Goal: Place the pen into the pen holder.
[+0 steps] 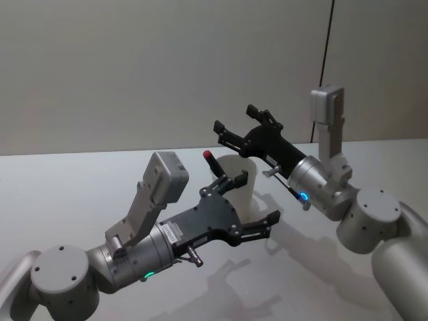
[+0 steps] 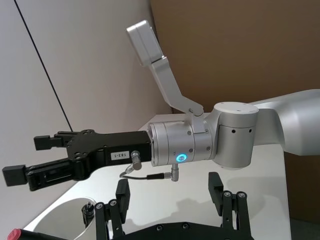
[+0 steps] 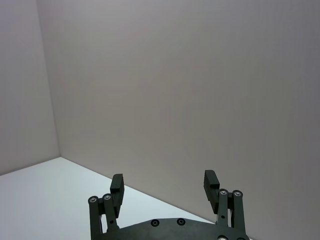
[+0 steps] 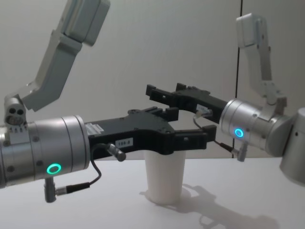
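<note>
The white pen holder (image 1: 252,194) stands upright mid-table; the chest view shows its lower half (image 4: 164,179). The pen leans inside it, its red end (image 1: 208,155) poking above the rim, and the left wrist view catches that red tip (image 2: 12,234) at the cup's mouth (image 2: 55,220). My left gripper (image 1: 249,200) is open right beside the cup on its near side, level with its upper part (image 4: 183,126), and holds nothing. My right gripper (image 1: 237,120) hangs open and empty above and behind the cup (image 4: 167,90); it faces the wall (image 3: 164,181).
The white table (image 1: 67,187) runs back to a plain wall. The two arms nearly cross above the cup, with the right gripper (image 2: 27,159) just beyond the left gripper's fingers (image 2: 122,192).
</note>
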Controlling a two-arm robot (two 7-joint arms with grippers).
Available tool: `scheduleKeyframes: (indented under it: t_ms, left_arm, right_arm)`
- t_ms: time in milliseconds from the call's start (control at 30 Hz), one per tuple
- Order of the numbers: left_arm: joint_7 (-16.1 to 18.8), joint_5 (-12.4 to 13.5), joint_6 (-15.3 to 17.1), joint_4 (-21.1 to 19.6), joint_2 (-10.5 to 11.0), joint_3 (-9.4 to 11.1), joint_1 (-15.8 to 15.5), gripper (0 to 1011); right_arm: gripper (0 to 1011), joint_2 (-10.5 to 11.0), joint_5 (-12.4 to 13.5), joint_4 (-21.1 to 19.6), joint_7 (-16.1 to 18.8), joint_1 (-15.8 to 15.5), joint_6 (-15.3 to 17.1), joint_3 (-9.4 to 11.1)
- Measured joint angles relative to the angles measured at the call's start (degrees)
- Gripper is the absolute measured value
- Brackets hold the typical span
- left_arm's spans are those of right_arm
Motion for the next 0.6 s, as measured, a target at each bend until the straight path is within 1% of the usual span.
scheduleKeyframes:
  t_ms: [200,600]
  left_arm:
    - [0.0,0.0,0.0,0.0,0.0,0.0,0.0,1000]
    - [0.0,0.0,0.0,0.0,0.0,0.0,0.0,1000]
  right_arm:
    - [1002,0.9,-0.5,-2.9,-0.7,-1.6,1.1,0.3]
    - [1001,1.7,-0.9,-5.8,-1.4,-3.0,2.1,0.6]
